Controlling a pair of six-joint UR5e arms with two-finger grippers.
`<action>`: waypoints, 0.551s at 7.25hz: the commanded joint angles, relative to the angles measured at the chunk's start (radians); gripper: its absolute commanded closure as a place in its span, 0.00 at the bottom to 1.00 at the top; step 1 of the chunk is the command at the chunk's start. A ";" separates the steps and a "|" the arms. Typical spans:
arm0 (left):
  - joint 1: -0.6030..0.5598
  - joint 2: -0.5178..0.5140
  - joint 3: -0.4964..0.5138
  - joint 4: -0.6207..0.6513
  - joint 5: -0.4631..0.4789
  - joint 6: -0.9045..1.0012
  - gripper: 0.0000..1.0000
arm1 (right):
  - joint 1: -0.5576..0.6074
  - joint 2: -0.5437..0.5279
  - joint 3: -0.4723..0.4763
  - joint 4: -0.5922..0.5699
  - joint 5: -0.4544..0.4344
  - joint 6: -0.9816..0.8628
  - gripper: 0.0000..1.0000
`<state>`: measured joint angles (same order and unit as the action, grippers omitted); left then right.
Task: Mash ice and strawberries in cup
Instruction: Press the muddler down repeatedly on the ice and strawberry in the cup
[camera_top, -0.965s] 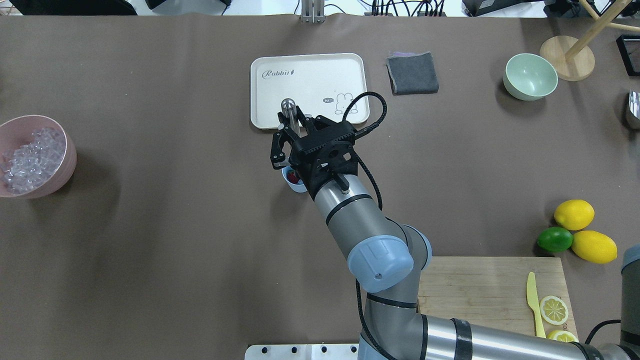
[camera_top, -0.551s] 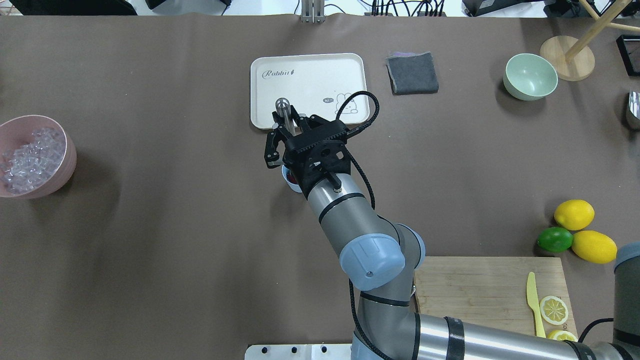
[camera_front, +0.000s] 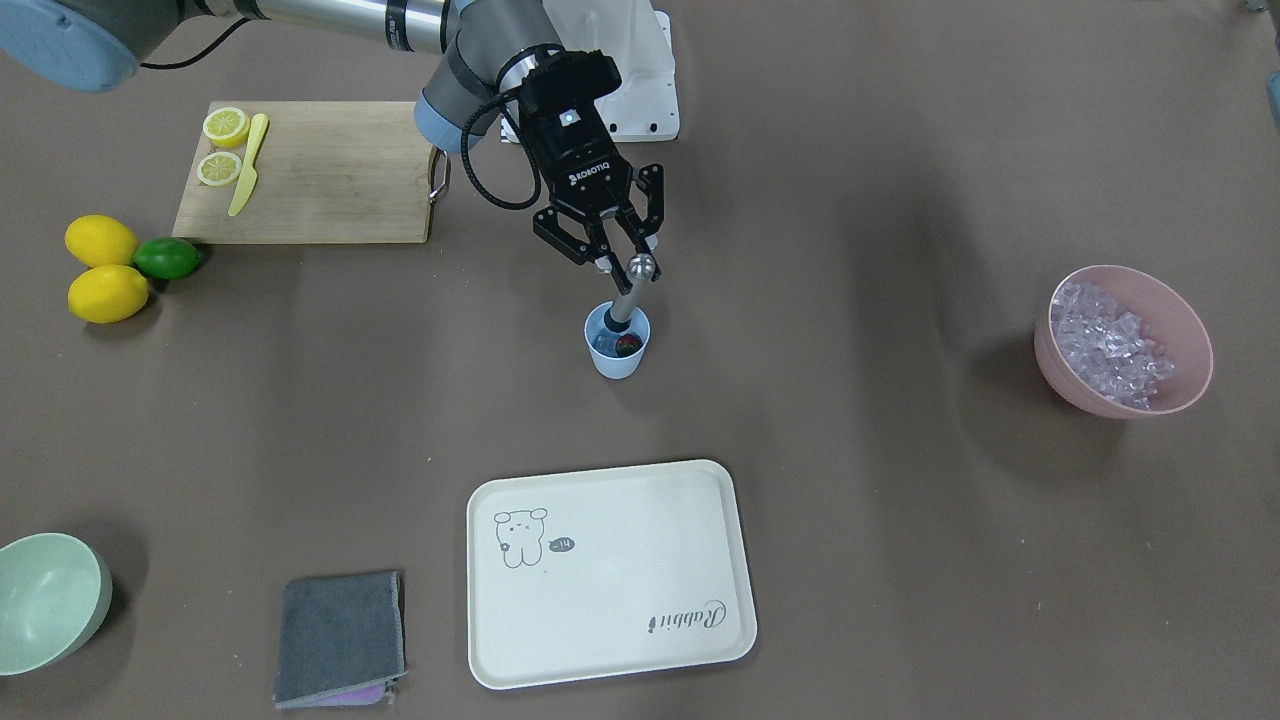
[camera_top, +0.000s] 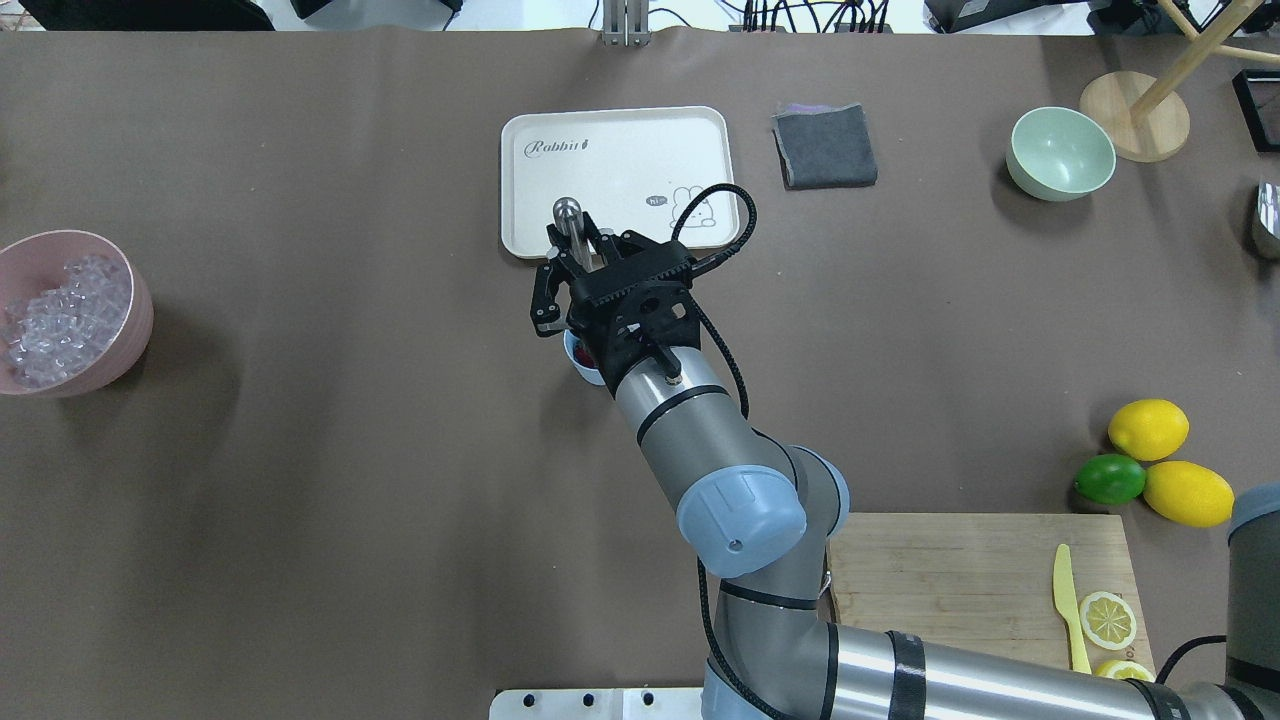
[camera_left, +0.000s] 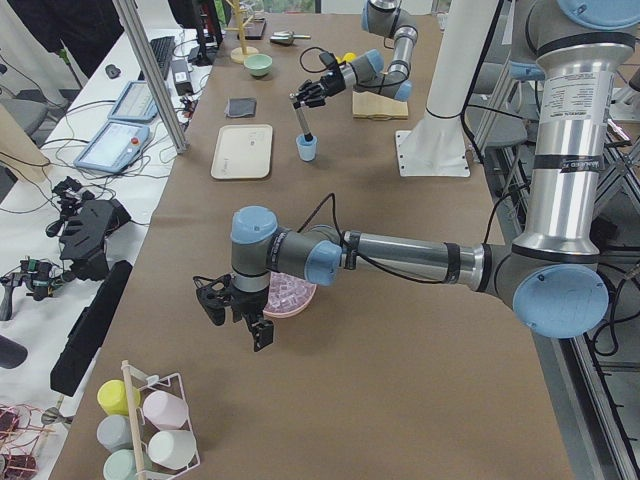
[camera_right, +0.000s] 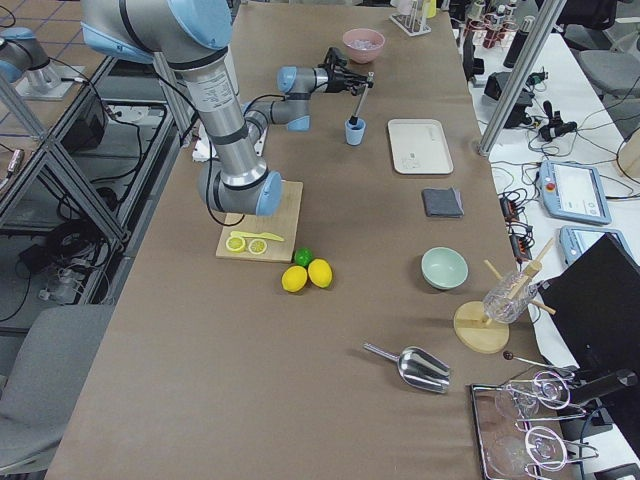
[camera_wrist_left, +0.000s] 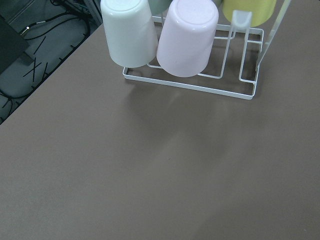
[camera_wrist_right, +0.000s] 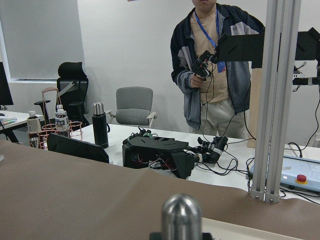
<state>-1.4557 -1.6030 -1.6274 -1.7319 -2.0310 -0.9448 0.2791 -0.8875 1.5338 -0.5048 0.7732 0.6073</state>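
The small light-blue cup (camera_front: 617, 350) stands mid-table with a red strawberry (camera_front: 629, 346) inside it; any ice in the cup is too small to make out. A metal muddler (camera_front: 626, 296) with a round knob leans into the cup, its lower end inside. My right gripper (camera_front: 612, 252) is shut on the muddler's upper shaft, just above the cup. From overhead the right gripper (camera_top: 568, 262) hides most of the cup (camera_top: 581, 363). The knob (camera_wrist_right: 181, 217) shows at the bottom centre of the right wrist view. My left gripper (camera_left: 237, 318) hovers by the pink bowl; it is open.
A pink bowl (camera_front: 1190, 385) holding ice cubes (camera_front: 1103, 345) sits toward the robot's left. A cream tray (camera_front: 610, 575), grey cloth (camera_front: 340, 637) and pale green bowl (camera_front: 50, 600) lie beyond the cup. Cutting board (camera_front: 320, 175), lemons (camera_front: 100, 242) and a lime (camera_front: 166, 258) are to the right.
My right gripper and the muddler shifted slightly to the left over the cup, then held nearly still. The grip on the muddler is unchanged.
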 joint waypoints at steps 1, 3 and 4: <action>0.000 0.000 0.000 0.000 0.000 0.000 0.02 | 0.000 0.001 -0.052 0.037 0.001 0.005 1.00; 0.000 0.000 -0.003 0.000 0.000 0.000 0.02 | -0.008 -0.002 -0.087 0.072 0.003 0.006 1.00; 0.000 0.005 -0.006 0.000 0.000 0.000 0.02 | -0.009 -0.002 -0.084 0.075 0.003 0.006 1.00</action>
<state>-1.4558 -1.6021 -1.6307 -1.7319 -2.0310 -0.9449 0.2738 -0.8888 1.4564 -0.4407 0.7757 0.6128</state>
